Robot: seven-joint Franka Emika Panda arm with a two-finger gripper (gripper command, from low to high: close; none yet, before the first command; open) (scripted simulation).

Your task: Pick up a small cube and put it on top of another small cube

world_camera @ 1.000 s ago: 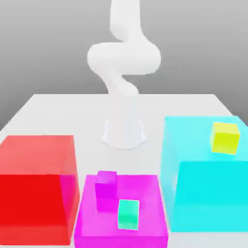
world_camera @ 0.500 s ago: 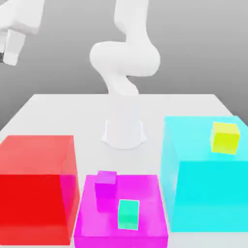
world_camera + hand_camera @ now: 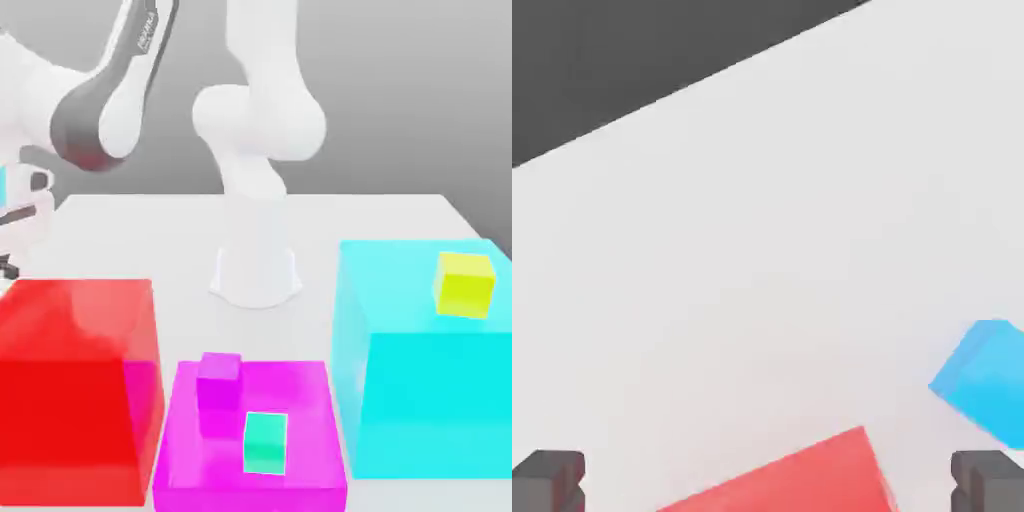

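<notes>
White arm's pincer (image 3: 768, 485) open above red block (image 3: 787, 485), blue cube (image 3: 984, 380) near

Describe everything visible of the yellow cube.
The yellow cube is small, bright yellow-green, smooth and plain-faced, looking like matte plastic. It sits upright on top of the big cyan block, near that block's edge at the exterior view's right, turned slightly. Only the block touches it.

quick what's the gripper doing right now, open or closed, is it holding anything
Gripper: open, jaws spread wide with nothing between them, above the white table near the red block.
</notes>
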